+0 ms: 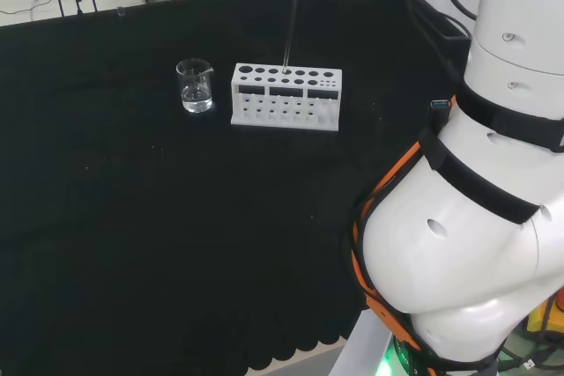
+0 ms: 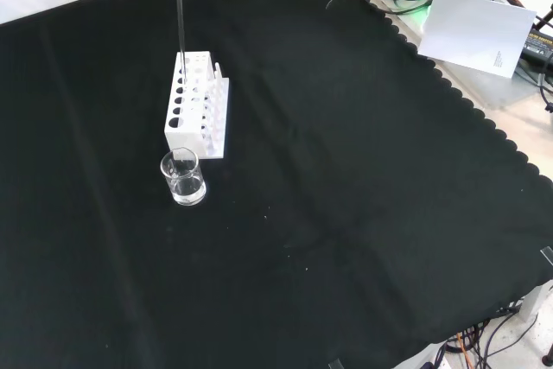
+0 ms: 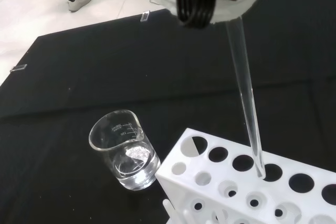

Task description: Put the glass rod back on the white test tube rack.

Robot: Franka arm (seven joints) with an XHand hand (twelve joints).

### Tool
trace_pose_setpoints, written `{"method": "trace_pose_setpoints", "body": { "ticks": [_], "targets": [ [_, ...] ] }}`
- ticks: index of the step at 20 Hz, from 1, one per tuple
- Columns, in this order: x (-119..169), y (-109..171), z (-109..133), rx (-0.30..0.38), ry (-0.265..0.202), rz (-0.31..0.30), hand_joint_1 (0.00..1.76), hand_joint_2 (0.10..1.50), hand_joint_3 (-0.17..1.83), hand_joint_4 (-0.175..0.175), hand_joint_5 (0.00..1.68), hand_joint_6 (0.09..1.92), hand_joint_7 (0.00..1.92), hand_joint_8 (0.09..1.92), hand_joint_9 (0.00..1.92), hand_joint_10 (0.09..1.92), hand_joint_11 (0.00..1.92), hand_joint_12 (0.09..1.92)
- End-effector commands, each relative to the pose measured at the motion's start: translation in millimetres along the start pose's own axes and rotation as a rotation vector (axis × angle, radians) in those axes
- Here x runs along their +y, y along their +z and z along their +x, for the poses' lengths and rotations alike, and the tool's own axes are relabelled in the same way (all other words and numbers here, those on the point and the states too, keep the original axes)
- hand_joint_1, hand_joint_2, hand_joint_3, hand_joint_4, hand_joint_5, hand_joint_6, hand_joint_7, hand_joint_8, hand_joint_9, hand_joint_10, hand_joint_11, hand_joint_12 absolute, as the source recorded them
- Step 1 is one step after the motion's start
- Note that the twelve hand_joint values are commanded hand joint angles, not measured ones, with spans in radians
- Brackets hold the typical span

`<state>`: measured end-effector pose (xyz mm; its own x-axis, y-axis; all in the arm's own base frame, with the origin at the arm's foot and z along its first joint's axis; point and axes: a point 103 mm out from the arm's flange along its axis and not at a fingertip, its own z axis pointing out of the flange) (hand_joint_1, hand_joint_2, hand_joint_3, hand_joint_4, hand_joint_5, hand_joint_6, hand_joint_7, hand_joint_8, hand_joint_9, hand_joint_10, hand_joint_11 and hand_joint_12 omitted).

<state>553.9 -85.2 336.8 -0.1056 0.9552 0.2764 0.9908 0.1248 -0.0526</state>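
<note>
Beaker (image 3: 126, 150) with liquid beside rack (image 3: 247, 182)

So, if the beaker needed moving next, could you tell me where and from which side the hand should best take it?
Grip the beaker round its straight side wall, about mid-height, coming from its open side away from the white rack, which stands close beside it in the front view. It stands upright with a little clear liquid inside, so a level sideways grasp probably suits it better than one over the rim.
</note>
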Motion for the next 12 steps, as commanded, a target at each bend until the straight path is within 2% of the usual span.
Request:
{"method": "trace_pose_setpoints", "body": {
  "ticks": [1,12],
  "targets": [
    [0,14,-8,-0.011,0.008,0.019,1.31,0.80,0.43,-0.175,1.37,0.09,1.23,0.97,1.85,0.53,1.35,1.01],
    [5,28,-11,-0.005,0.006,0.037,1.31,0.80,0.43,-0.175,1.37,0.09,1.23,0.97,1.85,0.53,1.35,1.01]
  ]
}}
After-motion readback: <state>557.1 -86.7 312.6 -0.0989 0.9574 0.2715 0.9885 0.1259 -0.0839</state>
